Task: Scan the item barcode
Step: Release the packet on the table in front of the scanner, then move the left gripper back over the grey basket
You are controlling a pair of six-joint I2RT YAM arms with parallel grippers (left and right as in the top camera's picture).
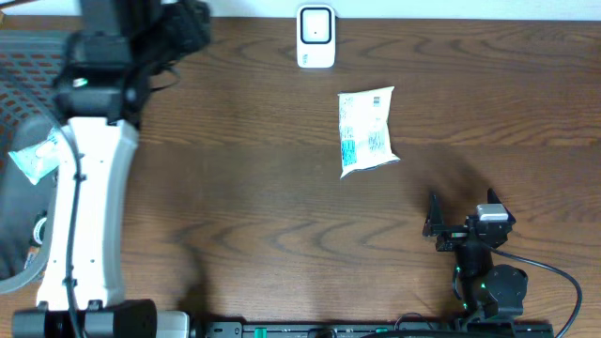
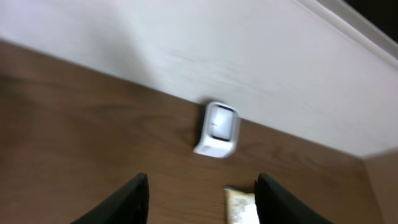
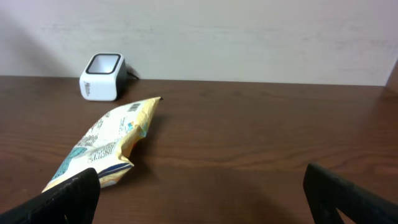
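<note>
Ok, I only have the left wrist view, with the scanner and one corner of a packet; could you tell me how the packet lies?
Observer: The packet lies flat on the table, printed side up, apart from the scanner.
Operator: Thanks, and where is the right gripper?
Observer: The right gripper is open and empty, to the packet's right and nearer the robot, not touching it.

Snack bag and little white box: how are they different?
The snack bag lies flat and crinkly; the white box stands up, hard and smooth. The snack bag is pale yellow with blue-green print; the white box is plain white with a dark window. The snack bag looks longer than the white box. Both sit on the brown table.
</note>
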